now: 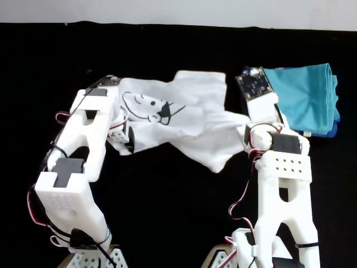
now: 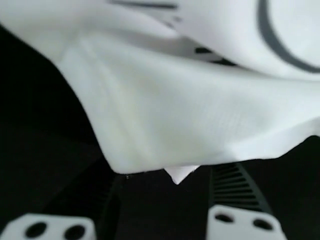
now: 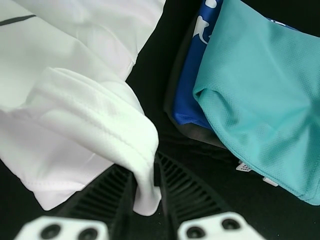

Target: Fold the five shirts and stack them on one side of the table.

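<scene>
The white shirt (image 1: 184, 111) lies crumpled on the table (image 1: 167, 212), stretched between the 2 arms. The right gripper (image 3: 146, 195) is clenched on a folded hem of this shirt. The left gripper (image 1: 125, 139) sits under the shirt's opposite edge; it is part open and not gripping. At the far right, a folded teal shirt (image 1: 307, 97) lies on a blue shirt (image 3: 192, 85).

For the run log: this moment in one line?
left gripper: open at white shirt edge | right gripper: shut on white shirt | stack: teal on top
</scene>
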`<state>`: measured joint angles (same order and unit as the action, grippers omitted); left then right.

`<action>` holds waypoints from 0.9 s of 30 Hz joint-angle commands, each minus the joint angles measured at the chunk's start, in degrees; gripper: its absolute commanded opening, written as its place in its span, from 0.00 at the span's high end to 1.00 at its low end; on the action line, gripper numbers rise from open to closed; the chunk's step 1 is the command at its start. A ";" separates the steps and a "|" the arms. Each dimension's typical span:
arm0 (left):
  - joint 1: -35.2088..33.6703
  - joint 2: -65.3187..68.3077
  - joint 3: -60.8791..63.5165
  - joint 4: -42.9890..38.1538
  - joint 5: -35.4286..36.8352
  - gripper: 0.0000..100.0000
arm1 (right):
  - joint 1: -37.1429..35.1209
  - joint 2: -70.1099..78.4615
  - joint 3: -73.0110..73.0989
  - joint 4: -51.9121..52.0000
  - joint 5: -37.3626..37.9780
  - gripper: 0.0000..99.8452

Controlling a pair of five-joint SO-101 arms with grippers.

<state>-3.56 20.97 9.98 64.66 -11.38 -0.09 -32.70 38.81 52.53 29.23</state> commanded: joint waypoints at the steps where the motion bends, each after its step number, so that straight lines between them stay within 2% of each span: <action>1: 2.33 3.47 -3.65 -1.41 3.34 0.77 | -0.75 -1.27 -0.13 -1.01 0.26 0.99; 5: 2.77 8.57 -13.67 5.71 5.98 0.80 | -0.75 -1.27 -0.13 -0.84 0.26 0.99; 8: 3.47 11.74 -21.67 11.87 6.51 0.97 | -0.75 -1.80 -0.04 -0.66 0.26 0.99; 9: 3.56 12.62 -24.31 13.80 6.51 1.00 | -0.75 -1.89 -0.13 0.04 0.18 0.99; 10: 3.65 13.32 -26.77 15.74 6.51 0.98 | -0.75 -1.89 -0.40 0.84 0.18 0.99; 15: 3.12 14.46 -37.32 24.79 6.51 0.99 | -0.66 -1.98 -0.57 2.24 -0.53 0.99; 20: 1.01 14.37 -51.91 36.48 6.42 0.99 | -0.66 -1.63 -7.08 2.42 -9.49 0.99; 23: -2.15 12.62 -56.84 37.19 6.42 0.99 | -0.66 -1.10 -13.49 1.71 -11.60 0.99; 27: -6.20 4.70 -57.01 37.19 6.42 0.99 | -0.75 1.54 -20.79 -0.31 -11.52 0.99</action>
<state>-6.99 33.27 -44.35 100.88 -5.23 -0.44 -32.18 25.45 53.67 18.42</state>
